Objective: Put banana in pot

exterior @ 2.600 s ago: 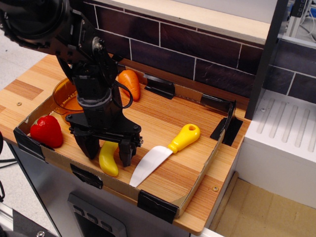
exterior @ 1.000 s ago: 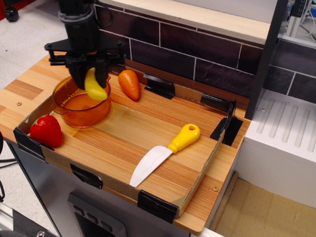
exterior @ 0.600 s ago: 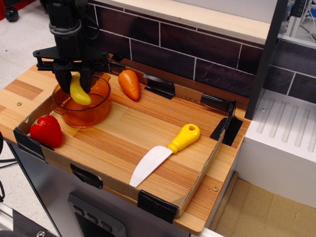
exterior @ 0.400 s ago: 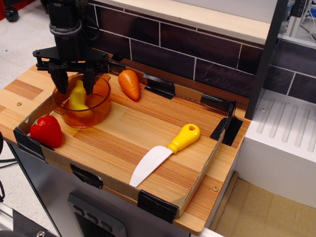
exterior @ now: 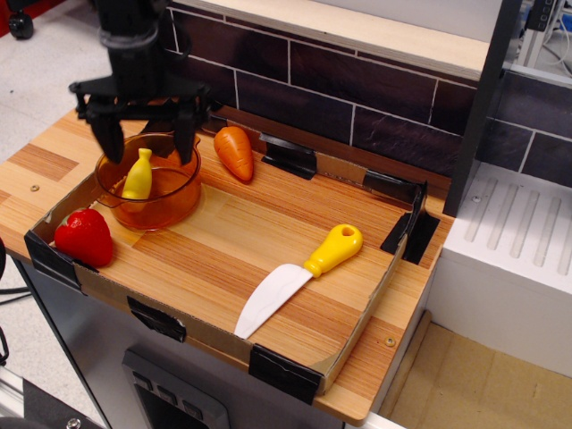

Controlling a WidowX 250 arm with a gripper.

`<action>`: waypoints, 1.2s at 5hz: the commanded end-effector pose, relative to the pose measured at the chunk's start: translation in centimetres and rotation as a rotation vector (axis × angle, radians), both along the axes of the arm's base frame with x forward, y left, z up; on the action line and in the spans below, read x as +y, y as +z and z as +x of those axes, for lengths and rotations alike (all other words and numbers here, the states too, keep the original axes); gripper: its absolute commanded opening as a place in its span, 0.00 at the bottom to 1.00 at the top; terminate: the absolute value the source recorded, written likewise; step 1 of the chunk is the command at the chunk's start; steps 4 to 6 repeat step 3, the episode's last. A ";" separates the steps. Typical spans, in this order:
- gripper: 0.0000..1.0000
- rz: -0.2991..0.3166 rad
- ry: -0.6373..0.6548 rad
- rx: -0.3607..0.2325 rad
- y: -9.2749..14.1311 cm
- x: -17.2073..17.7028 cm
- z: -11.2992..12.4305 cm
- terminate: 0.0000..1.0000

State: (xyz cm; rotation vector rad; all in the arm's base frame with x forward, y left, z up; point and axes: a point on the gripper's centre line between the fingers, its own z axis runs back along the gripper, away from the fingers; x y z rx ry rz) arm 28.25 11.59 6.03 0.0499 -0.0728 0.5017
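glossy plastic banana (exterior: pixel 138 173), translucent plastic pot (exterior: pixel 170 201), wood-grain tabletop (exterior: pixel 268 214).

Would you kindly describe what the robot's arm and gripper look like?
The gripper is matte black throughout: a horizontal crossbar carrying two tapering black fingers. Above it the arm is a dark, roughly cylindrical column with a greyish band. No markings or loose cables are visible.

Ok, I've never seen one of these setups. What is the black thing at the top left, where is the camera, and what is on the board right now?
One camera looks down at the tray from the front, raised. The black thing is a robot arm ending in a gripper, a two-fingered claw. Its fingers are spread and hold nothing; it hangs over the orange pot. The yellow banana stands in the pot, stem up. Also in the tray: a carrot beside the pot, a red pepper in front of it, and a toy knife with a yellow handle, further right.
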 end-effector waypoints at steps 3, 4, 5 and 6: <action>1.00 -0.021 -0.065 -0.022 4.7 -1.7 1.1 1.00; 1.00 -0.021 -0.065 -0.022 4.7 -1.7 1.1 1.00; 1.00 -0.021 -0.065 -0.022 4.7 -1.7 1.1 1.00; 1.00 -0.021 -0.065 -0.022 4.7 -1.7 1.1 1.00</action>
